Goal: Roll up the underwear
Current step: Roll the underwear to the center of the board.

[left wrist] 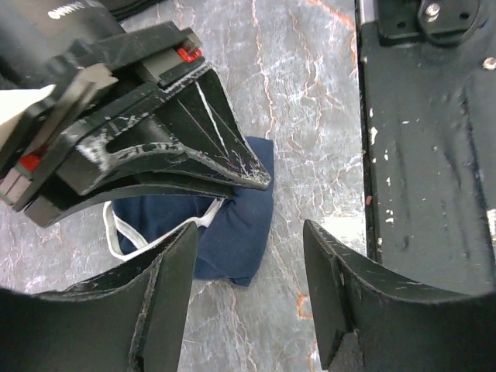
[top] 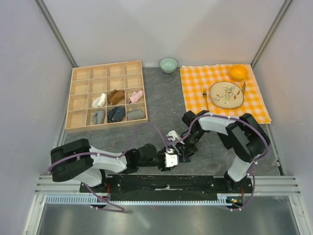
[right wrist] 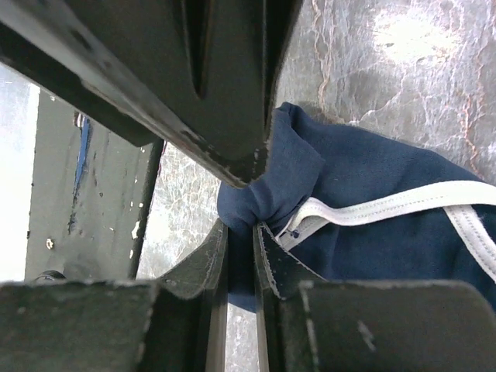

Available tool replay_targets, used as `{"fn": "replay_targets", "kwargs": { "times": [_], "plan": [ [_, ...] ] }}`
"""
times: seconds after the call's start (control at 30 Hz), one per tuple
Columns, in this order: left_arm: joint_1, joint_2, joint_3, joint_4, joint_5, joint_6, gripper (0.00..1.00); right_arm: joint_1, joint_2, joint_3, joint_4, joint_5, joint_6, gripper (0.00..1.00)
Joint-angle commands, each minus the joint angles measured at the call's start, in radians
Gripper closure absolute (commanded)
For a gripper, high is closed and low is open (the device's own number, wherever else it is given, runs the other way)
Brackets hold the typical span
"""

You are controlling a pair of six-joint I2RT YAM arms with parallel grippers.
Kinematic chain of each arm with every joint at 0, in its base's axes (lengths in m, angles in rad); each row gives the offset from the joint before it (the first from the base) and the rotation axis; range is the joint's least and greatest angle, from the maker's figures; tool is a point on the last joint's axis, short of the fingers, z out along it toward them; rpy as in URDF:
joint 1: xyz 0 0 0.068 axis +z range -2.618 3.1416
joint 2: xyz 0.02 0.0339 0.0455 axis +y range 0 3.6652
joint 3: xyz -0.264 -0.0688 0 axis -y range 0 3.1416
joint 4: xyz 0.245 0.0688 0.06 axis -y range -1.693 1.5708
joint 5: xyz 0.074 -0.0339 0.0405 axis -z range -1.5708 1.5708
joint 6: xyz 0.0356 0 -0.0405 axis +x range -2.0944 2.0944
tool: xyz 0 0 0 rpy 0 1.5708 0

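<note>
The underwear is a navy blue bundle with white trim, lying bunched on the grey marble table near the front edge. My right gripper is shut on a fold at the bundle's edge, and navy fabric fills the narrow gap between its fingers. In the left wrist view the right gripper's black fingers press onto the cloth from the upper left. My left gripper is open with navy cloth and bare table visible between its fingers, and its left finger overlaps the cloth's near edge. From above, both grippers meet at the front centre and hide the garment.
A wooden compartment tray holding several rolled garments sits at the back left. A green bowl stands to the right of it, and an orange checked cloth carries a plate, fork and orange bowl. The black base rail runs just beside the underwear.
</note>
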State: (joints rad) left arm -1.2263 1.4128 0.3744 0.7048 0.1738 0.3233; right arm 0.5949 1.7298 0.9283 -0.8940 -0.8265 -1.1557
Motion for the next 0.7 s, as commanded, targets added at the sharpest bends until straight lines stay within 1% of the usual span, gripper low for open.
{"fn": "replay_targets", "kwargs": {
  "times": [0.0,0.23,0.43,0.53,0.57,0.63,0.67],
  "plan": [
    [-0.024,0.064,0.058,-0.093,-0.071,0.131,0.37,0.002,0.025,0.001,-0.043,0.020,-0.032,0.80],
    [-0.044,0.153,0.130,-0.143,-0.115,0.186,0.37,-0.012,0.047,0.007,-0.060,0.015,-0.039,0.80],
    [-0.055,0.215,0.144,-0.146,-0.169,0.191,0.41,-0.020,0.060,0.012,-0.075,0.009,-0.052,0.80],
    [-0.056,0.236,0.143,-0.140,-0.224,0.191,0.45,-0.021,0.065,0.014,-0.080,0.009,-0.055,0.79],
    [-0.056,0.242,0.144,-0.140,-0.232,0.189,0.48,-0.023,0.066,0.014,-0.082,0.009,-0.055,0.79],
    [-0.055,0.255,0.147,-0.143,-0.244,0.191,0.52,-0.024,0.066,0.015,-0.085,0.009,-0.058,0.79],
    [-0.055,0.258,0.152,-0.149,-0.246,0.189,0.56,-0.024,0.066,0.015,-0.085,0.009,-0.059,0.79]
  ]
}}
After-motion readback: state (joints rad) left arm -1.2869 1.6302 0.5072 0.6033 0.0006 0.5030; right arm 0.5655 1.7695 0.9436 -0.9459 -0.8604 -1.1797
